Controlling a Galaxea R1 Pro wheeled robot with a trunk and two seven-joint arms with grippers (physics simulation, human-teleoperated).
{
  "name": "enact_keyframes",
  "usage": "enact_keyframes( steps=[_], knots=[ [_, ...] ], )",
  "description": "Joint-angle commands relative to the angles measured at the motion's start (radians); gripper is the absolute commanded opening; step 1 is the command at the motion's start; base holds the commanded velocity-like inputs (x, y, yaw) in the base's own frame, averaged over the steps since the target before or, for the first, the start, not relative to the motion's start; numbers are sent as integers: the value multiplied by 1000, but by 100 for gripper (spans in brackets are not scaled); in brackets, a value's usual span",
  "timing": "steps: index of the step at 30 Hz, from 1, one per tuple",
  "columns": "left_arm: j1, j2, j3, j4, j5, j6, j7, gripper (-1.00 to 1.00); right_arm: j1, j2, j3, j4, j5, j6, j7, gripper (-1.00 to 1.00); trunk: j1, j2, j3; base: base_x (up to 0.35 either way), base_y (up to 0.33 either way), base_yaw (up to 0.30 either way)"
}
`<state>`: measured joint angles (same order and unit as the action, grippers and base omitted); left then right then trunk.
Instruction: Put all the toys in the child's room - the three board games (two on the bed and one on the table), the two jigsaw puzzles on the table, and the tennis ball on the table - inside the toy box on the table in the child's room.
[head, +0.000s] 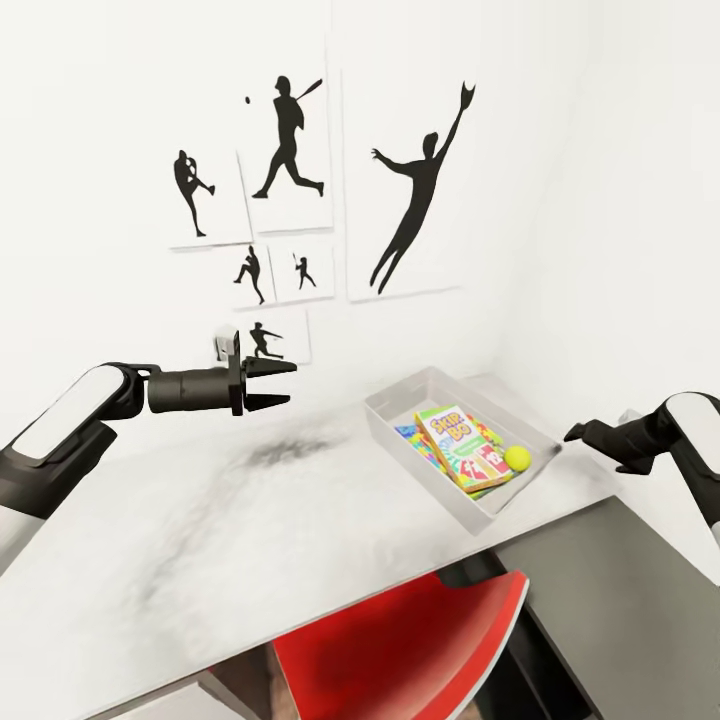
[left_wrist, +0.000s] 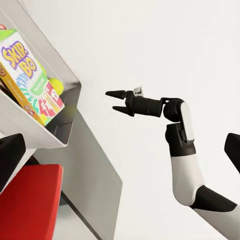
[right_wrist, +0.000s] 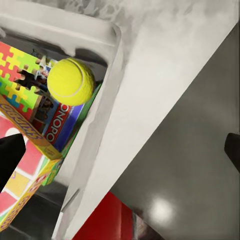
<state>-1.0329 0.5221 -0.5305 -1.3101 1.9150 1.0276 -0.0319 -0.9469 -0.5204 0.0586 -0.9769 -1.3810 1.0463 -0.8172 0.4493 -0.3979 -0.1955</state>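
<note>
Black silhouette pictures (head: 290, 140) of ball players are hanging on the white wall behind the table (head: 200, 540), and a red chair (head: 400, 645) is sitting tucked under the table's near edge, beside the lower dark-grey unit (head: 620, 600) joined at the table's right end. Nothing but the toy box is lying on the mottled tabletop between the two arms.

The toy box (head: 400, 425) is sitting at the table's right end, near the far corner, its long axis running from the far edge towards the near right corner. Inside, the Skip-Bo box (head: 462, 445) is lying tilted along that same axis, over a jigsaw puzzle (right_wrist: 20, 75) and a blue game box (right_wrist: 62, 125). The tennis ball (head: 517, 458) is resting at the box's near right end, clear of the Skip-Bo box.

The left gripper (head: 275, 385) is hovering level above the table's far edge, pointing right towards the toy box, jaws parted wide and holding nothing. The right gripper (head: 590, 432) is hanging beyond the table's right edge, pointing left at the toy box, its arm bent; its jaws are parted and holding nothing.
</note>
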Motion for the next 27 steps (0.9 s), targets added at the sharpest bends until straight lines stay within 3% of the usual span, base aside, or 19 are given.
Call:
enact_keyframes(
  steps=[1, 7, 11, 14, 19, 21, 27],
  knots=[
    [-1, 1, -2, 0, -1, 0, -3, 100, 0, -1, 3, 0, -10, 1, -8, 100, 1, -2, -1, 0, 0, -75],
    [1, 2, -2, 0, -1, 1, -3, 100, 11, -13, 1, 5, -10, 1, 65, 100, 1, -2, 9, 0, 0, -76],
    [9, 6, -1, 0, -1, 3, -3, 100, 22, -65, 3, 14, -10, 1, 219, 100, 1, -2, 15, 0, 0, -77],
    [20, 26, -2, 0, 1, 2, -5, 100, 63, -96, 2, 20, -11, 1, 357, 100, 1, -2, 20, 0, 0, -77],
    [52, 66, -2, 0, 8, 1, -8, 100, 146, -119, 1, 13, -16, 1, 464, 100, 1, -2, 28, 0, 0, -77],
    [73, 84, -2, 0, 10, 0, -14, 100, 186, -123, 1, -27, -33, 1, 516, 100, 1, -2, 31, 0, 0, -77],
    [104, 119, -3, 0, 11, 0, -50, 100, 301, -125, 0, -211, -78, 1, 551, 100, 1, -2, 41, -105, 0, -63]
  ],
)
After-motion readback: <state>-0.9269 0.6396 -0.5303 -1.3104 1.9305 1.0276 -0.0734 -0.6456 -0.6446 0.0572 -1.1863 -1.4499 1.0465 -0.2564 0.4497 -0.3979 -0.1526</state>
